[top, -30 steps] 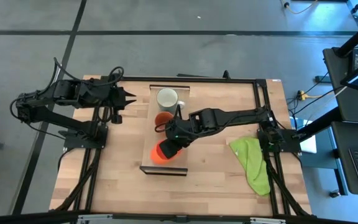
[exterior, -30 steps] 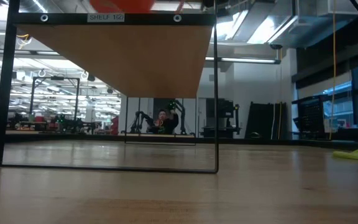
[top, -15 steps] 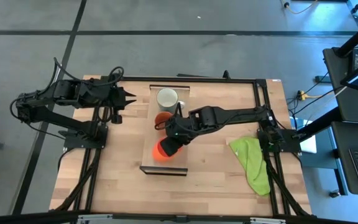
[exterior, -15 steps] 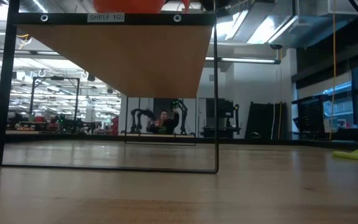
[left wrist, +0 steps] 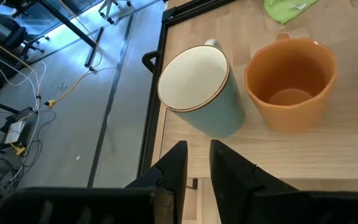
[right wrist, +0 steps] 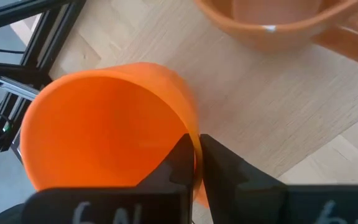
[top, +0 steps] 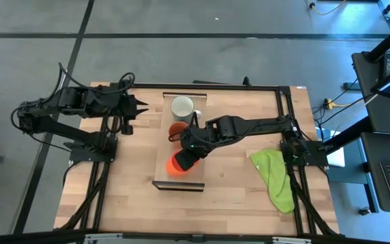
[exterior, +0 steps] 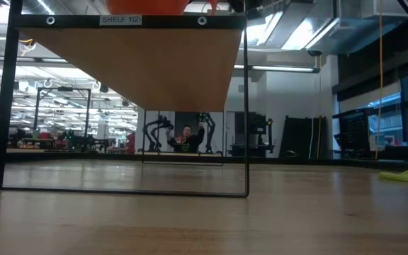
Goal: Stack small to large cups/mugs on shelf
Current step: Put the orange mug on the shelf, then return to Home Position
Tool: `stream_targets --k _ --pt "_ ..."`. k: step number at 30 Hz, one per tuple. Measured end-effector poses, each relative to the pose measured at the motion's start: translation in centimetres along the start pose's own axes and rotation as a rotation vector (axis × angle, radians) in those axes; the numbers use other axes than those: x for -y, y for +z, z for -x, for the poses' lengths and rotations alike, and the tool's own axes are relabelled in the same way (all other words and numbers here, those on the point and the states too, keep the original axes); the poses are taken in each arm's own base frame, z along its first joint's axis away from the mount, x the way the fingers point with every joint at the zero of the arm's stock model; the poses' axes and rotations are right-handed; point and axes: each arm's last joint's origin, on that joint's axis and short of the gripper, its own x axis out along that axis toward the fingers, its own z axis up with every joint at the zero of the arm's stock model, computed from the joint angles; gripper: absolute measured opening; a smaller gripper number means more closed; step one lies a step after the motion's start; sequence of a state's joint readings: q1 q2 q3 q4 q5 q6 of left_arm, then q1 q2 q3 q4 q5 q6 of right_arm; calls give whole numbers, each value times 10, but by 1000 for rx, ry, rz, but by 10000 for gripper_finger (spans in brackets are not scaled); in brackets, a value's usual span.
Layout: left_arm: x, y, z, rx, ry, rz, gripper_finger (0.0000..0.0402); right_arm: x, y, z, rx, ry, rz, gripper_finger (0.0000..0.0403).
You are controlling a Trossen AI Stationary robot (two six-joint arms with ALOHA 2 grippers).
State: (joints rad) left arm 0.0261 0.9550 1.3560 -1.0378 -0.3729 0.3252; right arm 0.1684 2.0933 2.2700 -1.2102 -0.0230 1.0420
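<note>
Gripping the small bright orange-red mug (right wrist: 114,134) by its rim, the right gripper (right wrist: 194,163) is pinching the wall with one finger inside and one outside, nearly closed. That mug is sitting over the long light-wood shelf plank (top: 180,177), toward its near end. Just past the fingers, the dull brownish-orange mug (top: 177,129) is standing on the same plank, and the pale grey-white mug (top: 182,107) is right beyond it. The left gripper (left wrist: 196,163) is waiting off beside the plank, fingers only slightly apart, holding nothing, pointing at those two mugs.
</note>
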Motion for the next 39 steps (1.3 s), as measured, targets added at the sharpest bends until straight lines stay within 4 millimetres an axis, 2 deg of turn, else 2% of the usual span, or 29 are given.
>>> stream_targets --k 7,18,36,39 --pt "0 0 0 -1 0 -1 63 0 0 0 2 -1 3 35" --pt "0 0 0 0 0 -7 63 0 0 0 7 3 4 97" --pt "0 0 0 0 0 -13 63 -3 1 1 12 31 29 100" --pt "0 0 0 0 0 -12 63 -2 2 6 61 10 55 100"
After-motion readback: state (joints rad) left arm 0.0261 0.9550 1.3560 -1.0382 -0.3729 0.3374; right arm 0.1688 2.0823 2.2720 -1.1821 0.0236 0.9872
